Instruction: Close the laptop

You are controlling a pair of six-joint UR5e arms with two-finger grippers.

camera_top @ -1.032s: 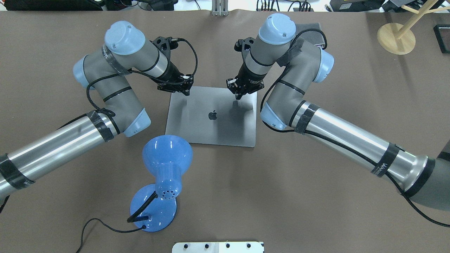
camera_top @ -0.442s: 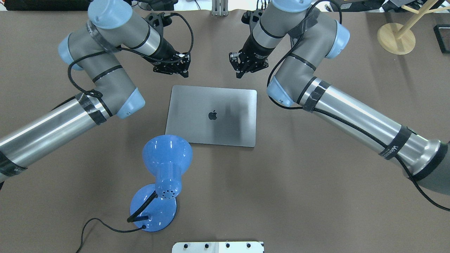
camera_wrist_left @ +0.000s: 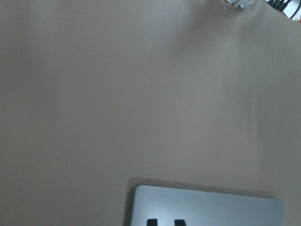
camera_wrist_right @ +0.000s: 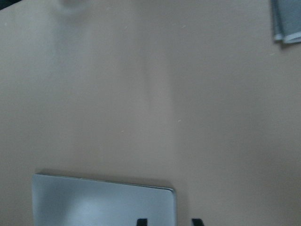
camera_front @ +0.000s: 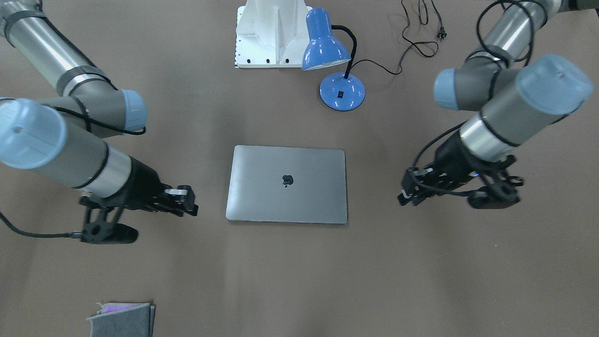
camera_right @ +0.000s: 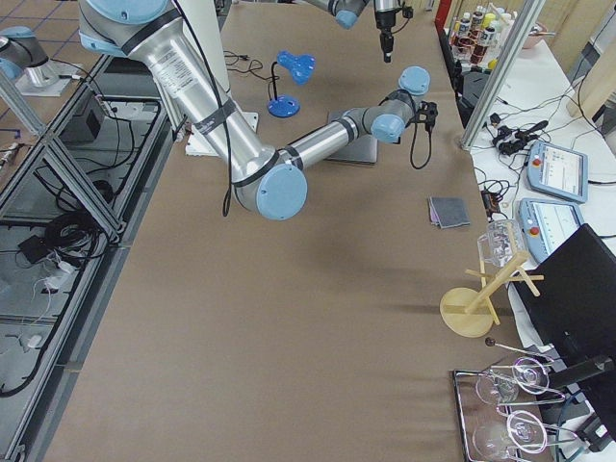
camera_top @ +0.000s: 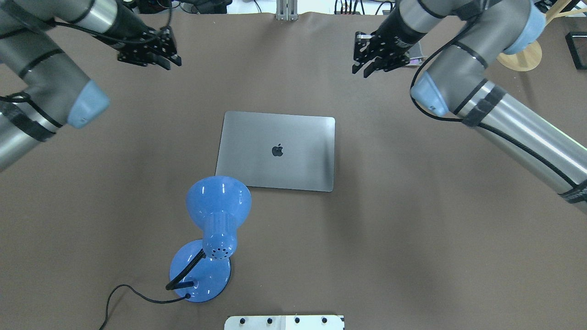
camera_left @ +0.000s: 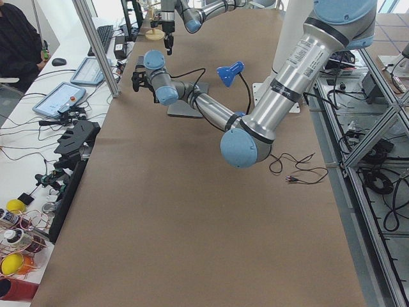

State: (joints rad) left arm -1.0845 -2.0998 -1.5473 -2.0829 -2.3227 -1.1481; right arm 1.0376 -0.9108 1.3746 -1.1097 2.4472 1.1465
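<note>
The overhead camera sits behind the robot, looking forward and steeply down; the front-facing one looks down from across the surface point(camera_top: 412, 238), so both share the laptop point(camera_top: 276, 151) and blue lamp point(camera_top: 218, 201), flipped. Side cameras look along the surface from either end, farther off. Each wrist camera, closer in, catches the laptop's edge.

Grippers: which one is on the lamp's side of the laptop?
The left gripper; the blue lamp stands off the laptop's same side. The right gripper is opposite.
</note>
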